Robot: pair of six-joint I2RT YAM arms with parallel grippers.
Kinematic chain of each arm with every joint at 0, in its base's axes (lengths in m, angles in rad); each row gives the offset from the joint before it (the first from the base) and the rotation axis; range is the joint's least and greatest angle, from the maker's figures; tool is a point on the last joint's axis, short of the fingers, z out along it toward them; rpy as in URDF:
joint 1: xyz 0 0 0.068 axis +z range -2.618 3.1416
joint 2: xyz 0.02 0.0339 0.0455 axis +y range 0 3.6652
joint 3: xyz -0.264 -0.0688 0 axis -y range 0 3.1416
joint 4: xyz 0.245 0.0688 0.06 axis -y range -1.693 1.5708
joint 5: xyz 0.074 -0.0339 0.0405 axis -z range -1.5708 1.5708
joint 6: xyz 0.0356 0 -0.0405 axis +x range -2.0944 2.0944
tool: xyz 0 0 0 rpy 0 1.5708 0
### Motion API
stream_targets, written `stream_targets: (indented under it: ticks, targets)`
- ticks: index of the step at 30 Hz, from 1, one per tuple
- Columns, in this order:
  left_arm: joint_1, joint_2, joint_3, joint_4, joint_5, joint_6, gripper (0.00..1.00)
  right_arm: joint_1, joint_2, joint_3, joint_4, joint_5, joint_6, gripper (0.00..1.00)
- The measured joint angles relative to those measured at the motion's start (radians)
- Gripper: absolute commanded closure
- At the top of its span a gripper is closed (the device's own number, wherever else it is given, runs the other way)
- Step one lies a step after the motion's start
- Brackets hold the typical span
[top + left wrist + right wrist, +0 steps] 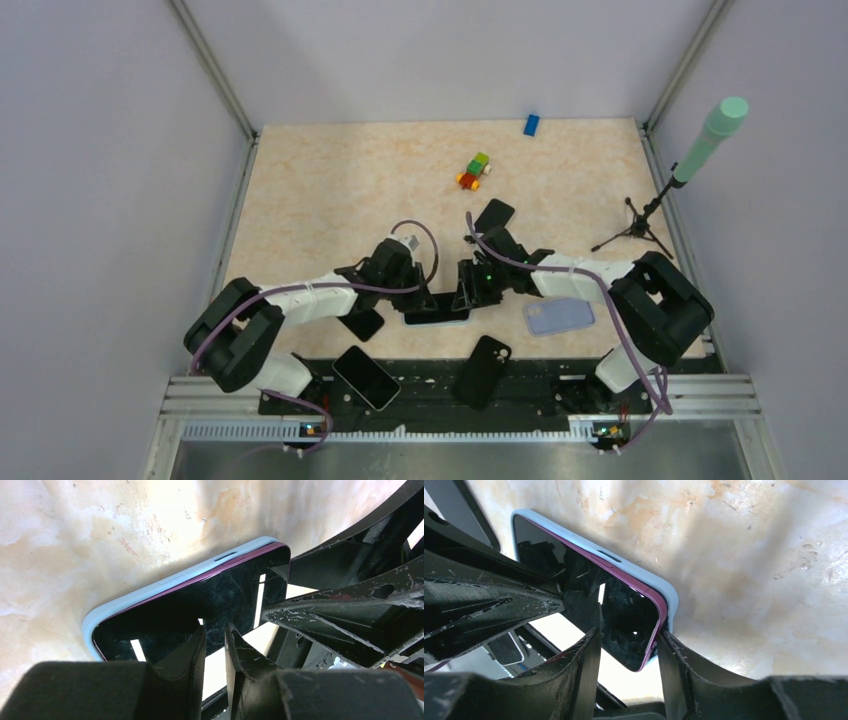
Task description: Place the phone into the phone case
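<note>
Top view: phone (437,317) lies flat on the tabletop (330,190), with my left hand (418,298) and right hand (464,300) at either end. Left wrist: it's sitting in the light blue phone case (150,587), magenta edge showing, and my left hand's nearly clenched, tips over the glass. Right wrist: my right hand's part open at the phone's end.

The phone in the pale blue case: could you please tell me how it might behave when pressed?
The phone looks rigid, so it would probably tilt as one piece. Its glossy, reflective screen may let the left fingers slip. The pale blue case seems softer; its rim could flex.
</note>
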Motion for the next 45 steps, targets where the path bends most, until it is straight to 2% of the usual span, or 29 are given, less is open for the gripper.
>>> stream_targets:
  ticks: [5, 13, 24, 32, 37, 42, 45]
  targets:
    - [-0.022, 0.032, 0.047, -0.032, -0.008, 0.010, 0.77, 0.000, 0.002, 0.000, -0.003, 0.006, -0.011, 0.60]
    - [-0.079, 0.085, 0.105, -0.043, -0.022, 0.016, 0.78, 0.000, 0.000, 0.000, -0.008, 0.011, -0.014, 0.59]
    - [-0.090, 0.087, 0.110, -0.053, -0.042, 0.013, 0.79, -0.023, -0.095, -0.043, -0.101, 0.066, -0.019, 0.45]
    - [-0.095, 0.087, 0.114, -0.059, -0.048, 0.016, 0.79, -0.145, -0.137, -0.169, 0.055, -0.143, 0.042, 0.45]
    - [-0.107, 0.088, 0.119, -0.064, -0.055, 0.024, 0.79, -0.195, -0.114, -0.217, 0.163, -0.253, 0.080, 0.49]
    - [-0.123, 0.097, 0.131, -0.070, -0.055, 0.031, 0.79, -0.196, -0.032, -0.216, 0.248, -0.330, 0.103, 0.63]
    - [-0.129, 0.103, 0.138, -0.074, -0.055, 0.034, 0.79, -0.197, 0.012, -0.212, 0.281, -0.363, 0.113, 0.68]
